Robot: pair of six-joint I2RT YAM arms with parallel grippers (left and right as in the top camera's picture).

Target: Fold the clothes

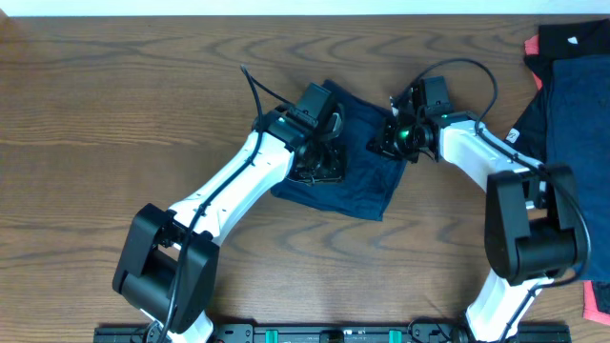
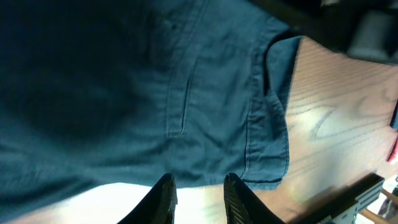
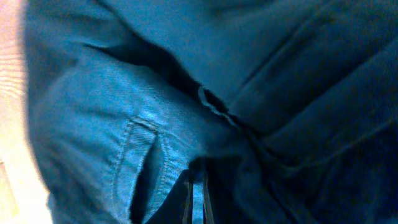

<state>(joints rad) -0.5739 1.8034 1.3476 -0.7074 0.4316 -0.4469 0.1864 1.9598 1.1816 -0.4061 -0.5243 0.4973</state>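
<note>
A dark navy-blue garment (image 1: 357,181) of the clothes lies folded into a rough square at the table's middle. My left gripper (image 1: 319,162) is over its left part. In the left wrist view that gripper (image 2: 199,179) stands open by a narrow gap, with bare table between its fingers and the garment's (image 2: 124,93) hemmed edge just past the tips. My right gripper (image 1: 386,143) is at the garment's upper right edge. In the right wrist view it (image 3: 197,186) is shut on a thin fold of the cloth (image 3: 280,74), beside a belt loop (image 3: 140,162).
More clothes are piled at the table's right edge: a navy piece, a black piece with a small white label (image 1: 512,135) and red cloth (image 1: 531,48). Another red piece (image 1: 599,303) shows at the bottom right corner.
</note>
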